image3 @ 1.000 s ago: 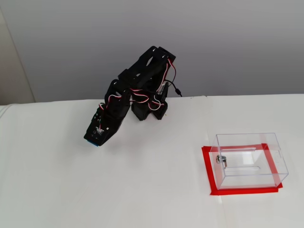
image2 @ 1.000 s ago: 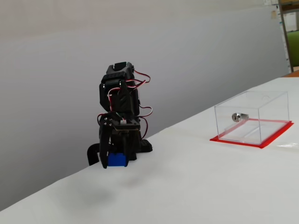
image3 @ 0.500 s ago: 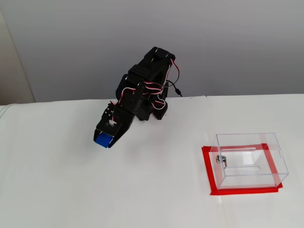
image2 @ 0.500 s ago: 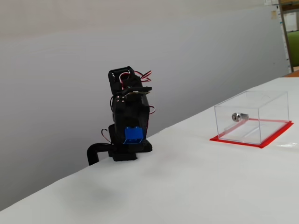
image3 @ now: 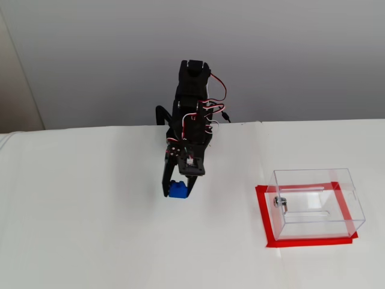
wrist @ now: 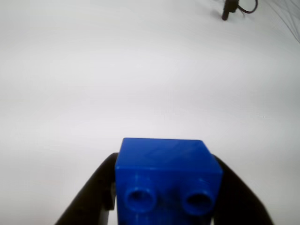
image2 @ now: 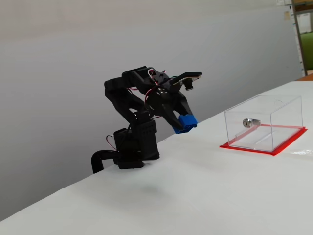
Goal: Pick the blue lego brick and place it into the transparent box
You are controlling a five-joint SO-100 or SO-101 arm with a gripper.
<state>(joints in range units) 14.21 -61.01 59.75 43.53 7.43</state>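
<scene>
The blue lego brick (wrist: 168, 180) sits clamped between my black gripper's two fingers, its two studs facing the wrist camera. In both fixed views the gripper (image2: 184, 125) (image3: 177, 191) is shut on the brick (image2: 186, 122) (image3: 177, 189) and holds it in the air above the white table, well clear of the surface. The transparent box (image2: 264, 122) (image3: 316, 203) with its silver cylinder lock (image2: 248, 122) (image3: 280, 203) stands on a red base (image2: 283, 146) to the right of the gripper in both fixed views. The box looks empty.
The white table (image3: 90, 229) spreads wide around the arm's black base (image2: 134, 152). A grey wall stands behind the table. A dark cable end (wrist: 232, 8) lies at the far top of the wrist view.
</scene>
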